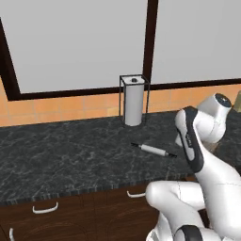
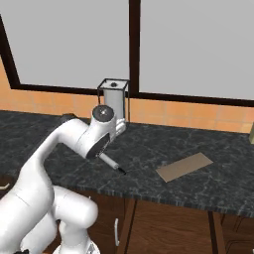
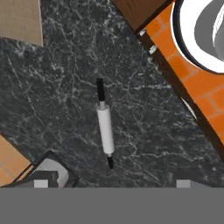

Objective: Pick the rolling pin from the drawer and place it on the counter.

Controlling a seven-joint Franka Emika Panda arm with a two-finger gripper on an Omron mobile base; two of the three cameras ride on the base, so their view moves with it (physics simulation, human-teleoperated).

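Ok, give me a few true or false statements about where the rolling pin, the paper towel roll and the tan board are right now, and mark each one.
1. The rolling pin lies flat on the counter. True.
2. The rolling pin leans against the paper towel roll. False: bare counter lies between them.
3. The paper towel roll stands upright in a wire holder near the wall. True.
4. The tan board lies under the rolling pin. False: it lies apart from it.
5. The end effector grips the rolling pin. False: the pin lies free in the hand view.

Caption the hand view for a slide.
Rolling pin lying flat on the black marble counter, seen from above, tan board at the corner.
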